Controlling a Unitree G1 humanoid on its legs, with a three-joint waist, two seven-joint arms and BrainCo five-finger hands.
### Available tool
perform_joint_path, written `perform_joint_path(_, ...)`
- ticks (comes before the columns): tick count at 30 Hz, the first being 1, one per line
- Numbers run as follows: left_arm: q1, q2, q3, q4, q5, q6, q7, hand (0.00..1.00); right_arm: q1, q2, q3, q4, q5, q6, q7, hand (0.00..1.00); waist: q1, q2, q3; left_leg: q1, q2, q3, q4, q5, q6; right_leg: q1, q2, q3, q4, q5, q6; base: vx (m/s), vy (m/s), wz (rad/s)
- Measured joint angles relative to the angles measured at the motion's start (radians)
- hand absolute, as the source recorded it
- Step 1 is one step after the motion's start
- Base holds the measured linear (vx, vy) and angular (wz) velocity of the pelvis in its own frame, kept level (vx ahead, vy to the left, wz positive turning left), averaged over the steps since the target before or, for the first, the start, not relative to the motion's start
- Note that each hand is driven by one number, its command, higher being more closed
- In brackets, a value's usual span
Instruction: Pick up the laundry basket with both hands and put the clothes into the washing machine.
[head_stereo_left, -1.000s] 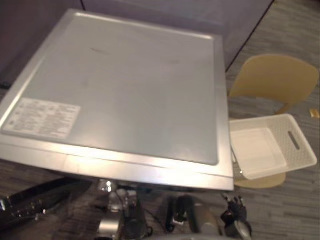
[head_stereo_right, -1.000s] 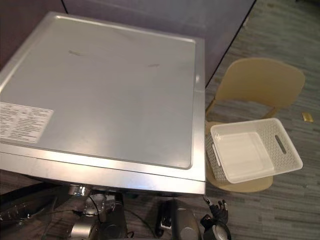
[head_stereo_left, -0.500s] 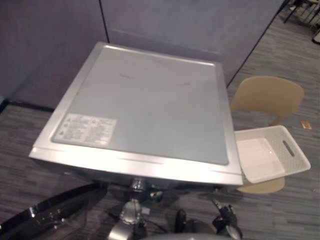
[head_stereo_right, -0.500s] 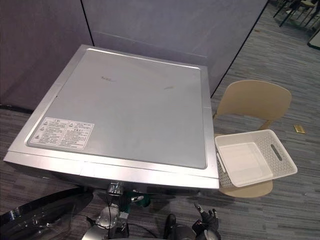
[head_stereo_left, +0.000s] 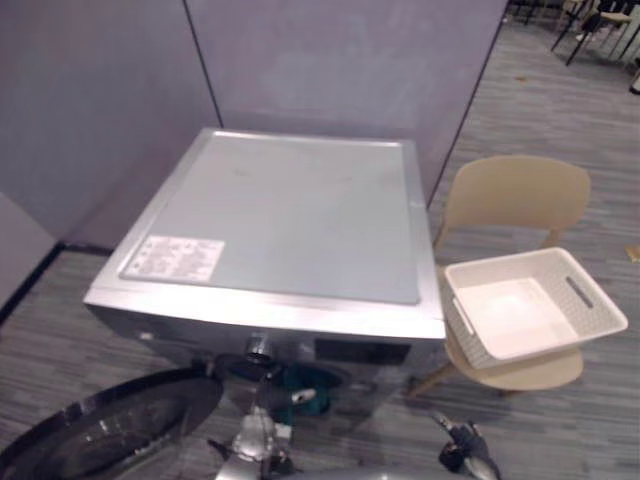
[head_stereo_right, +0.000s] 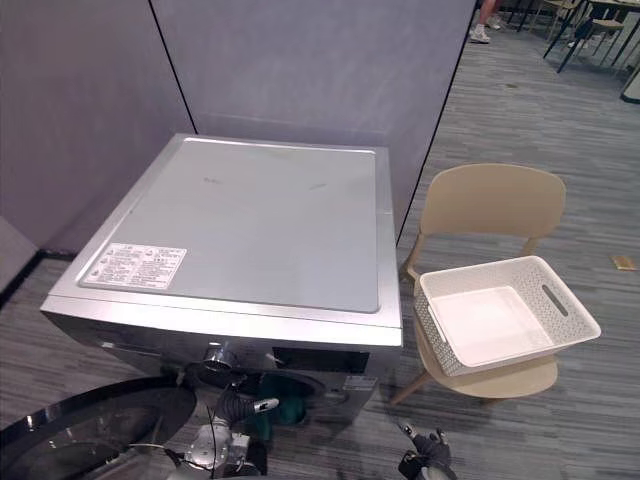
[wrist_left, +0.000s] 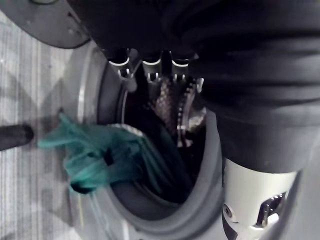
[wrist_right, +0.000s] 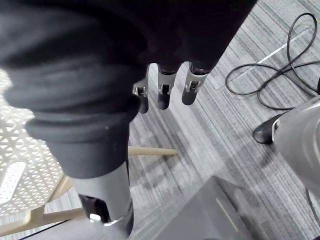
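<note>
The silver washing machine stands in the middle, its round door swung open at the lower left. Teal clothes hang over the grey rim of the drum opening; they also show under the machine's front. The white laundry basket sits empty on a beige chair to the right of the machine. My left hand hovers just in front of the drum opening, fingers relaxed, holding nothing. My right hand hangs over the floor beside the chair, fingers relaxed and empty.
Purple partition walls stand close behind and to the left of the machine. Grey striped carpet lies in front and to the right. The chair's wooden legs are near my right hand.
The camera has pulled back and up, so the whole picture shifted. The machine's front, the open door and the teal clothes have come into view. The basket has stayed on the chair.
</note>
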Motion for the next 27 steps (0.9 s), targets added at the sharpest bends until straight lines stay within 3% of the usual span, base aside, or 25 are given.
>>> perform_joint_path(1, -0.011, 0.001, 0.042, 0.075, -0.002, -0.014, -0.003, 0.00, 0.003, -0.002, 0.000, 0.024, -0.015, 0.002, 0.010, 0.00, 0.001, 0.017, -0.005, 0.002, 0.008, -0.001, 0.010, 0.002, -0.001, 0.004, 0.006, -0.004, 0.009, 0.000, -0.001, -0.15, -0.008, 0.15)
perform_joint_path(3, -0.014, 0.004, 0.063, 0.118, -0.014, -0.016, -0.003, 0.00, 0.001, -0.002, 0.000, 0.027, -0.027, 0.002, 0.018, 0.00, -0.003, 0.017, 0.012, -0.008, 0.014, -0.012, 0.031, 0.002, -0.002, 0.004, 0.012, -0.010, 0.018, 0.002, -0.005, -0.14, -0.018, 0.10)
perform_joint_path(5, 0.004, 0.004, 0.095, 0.134, -0.020, -0.015, -0.005, 0.00, 0.002, -0.006, -0.003, 0.032, -0.036, 0.001, 0.019, 0.00, -0.024, 0.037, 0.041, -0.021, 0.022, -0.033, 0.067, 0.001, -0.002, 0.009, 0.019, -0.025, 0.038, 0.001, -0.017, -0.22, -0.014, 0.21)
perform_joint_path(8, 0.046, -0.014, 0.128, 0.125, -0.022, -0.016, -0.019, 0.00, 0.015, -0.010, -0.049, 0.054, -0.038, 0.002, 0.019, 0.00, -0.023, 0.047, 0.056, -0.021, 0.026, -0.044, 0.053, -0.015, -0.015, 0.002, 0.020, -0.039, 0.068, -0.003, -0.024, -0.21, -0.011, 0.16)
perform_joint_path(9, 0.051, -0.014, 0.137, 0.117, -0.021, -0.016, -0.021, 0.00, 0.025, -0.003, -0.068, 0.054, -0.039, 0.002, 0.019, 0.00, -0.023, 0.027, 0.060, 0.000, 0.016, -0.040, 0.018, -0.032, -0.039, 0.002, -0.002, -0.036, 0.056, -0.003, -0.036, -0.17, -0.011, 0.16)
perform_joint_path(10, 0.051, -0.011, 0.147, 0.112, -0.019, -0.018, -0.023, 0.00, 0.027, 0.006, -0.072, 0.053, -0.039, 0.001, 0.019, 0.00, -0.023, 0.019, 0.061, -0.001, 0.009, -0.033, 0.026, -0.047, -0.033, -0.001, -0.016, -0.036, 0.053, -0.002, -0.038, -0.11, -0.002, -0.01)
perform_joint_path(11, 0.052, -0.016, 0.166, 0.102, -0.019, -0.019, -0.022, 0.00, 0.028, 0.007, -0.085, 0.053, -0.040, -0.001, 0.019, 0.00, -0.021, 0.013, 0.067, -0.021, -0.005, -0.031, 0.145, -0.063, -0.001, -0.007, -0.036, -0.035, 0.060, -0.001, -0.039, -0.08, 0.033, -0.17)
perform_joint_path(12, 0.058, -0.019, 0.168, 0.097, -0.020, -0.018, -0.022, 0.00, 0.037, 0.005, -0.091, 0.053, -0.041, -0.001, 0.019, 0.00, -0.022, 0.024, 0.068, -0.017, -0.003, -0.038, 0.234, -0.098, 0.022, -0.007, -0.034, -0.027, 0.070, -0.002, -0.034, -0.09, 0.051, -0.21)
perform_joint_path(13, 0.064, -0.022, 0.168, 0.090, -0.020, -0.019, -0.022, 0.00, 0.041, 0.004, -0.096, 0.048, -0.034, -0.002, 0.019, 0.00, -0.023, 0.037, 0.065, -0.004, 0.000, -0.045, 0.221, -0.136, 0.019, -0.007, -0.024, -0.024, 0.073, -0.001, -0.030, -0.08, 0.094, -0.04)
perform_joint_path(14, 0.062, -0.023, 0.165, 0.081, -0.020, -0.018, -0.022, 0.00, 0.034, 0.000, -0.102, 0.047, -0.037, -0.003, 0.019, 0.00, -0.047, 0.054, 0.069, 0.000, -0.006, -0.047, 0.195, -0.171, -0.004, -0.009, -0.022, -0.012, 0.073, 0.002, -0.018, -0.09, 0.097, 0.07)
perform_joint_path(17, 0.060, -0.023, 0.140, 0.035, -0.018, -0.019, -0.022, 0.00, 0.036, 0.025, -0.100, 0.048, -0.036, -0.003, 0.019, 0.00, -0.050, 0.015, 0.056, 0.043, -0.052, -0.026, 0.024, -0.143, -0.023, -0.019, -0.044, 0.011, 0.005, 0.017, 0.006, -0.04, 0.085, 0.04)
perform_joint_path(21, 0.027, -0.024, 0.052, 0.032, -0.006, -0.022, -0.023, 0.00, 0.021, 0.015, -0.089, 0.048, -0.034, -0.005, 0.016, 0.00, -0.055, 0.023, 0.057, 0.034, -0.083, -0.043, -0.077, -0.103, -0.027, -0.052, -0.054, 0.010, -0.039, 0.029, 0.026, 0.06, 0.066, 0.20)
perform_joint_path(24, 0.015, -0.022, 0.028, 0.035, 0.013, -0.026, -0.023, 0.00, -0.003, 0.012, -0.080, 0.045, -0.026, -0.008, 0.015, 0.00, -0.077, 0.036, 0.076, 0.001, -0.094, -0.048, -0.063, -0.103, -0.027, -0.072, -0.066, 0.006, -0.039, 0.029, 0.028, 0.07, 0.035, 0.10)
perform_joint_path(27, -0.041, 0.001, 0.003, 0.059, 0.021, -0.028, -0.019, 0.00, -0.024, 0.010, -0.057, 0.043, -0.025, -0.008, 0.014, 0.00, -0.076, 0.034, 0.108, -0.046, -0.090, -0.042, -0.006, -0.102, -0.025, -0.106, -0.066, 0.010, -0.018, 0.030, 0.029, 0.11, 0.003, -0.08)
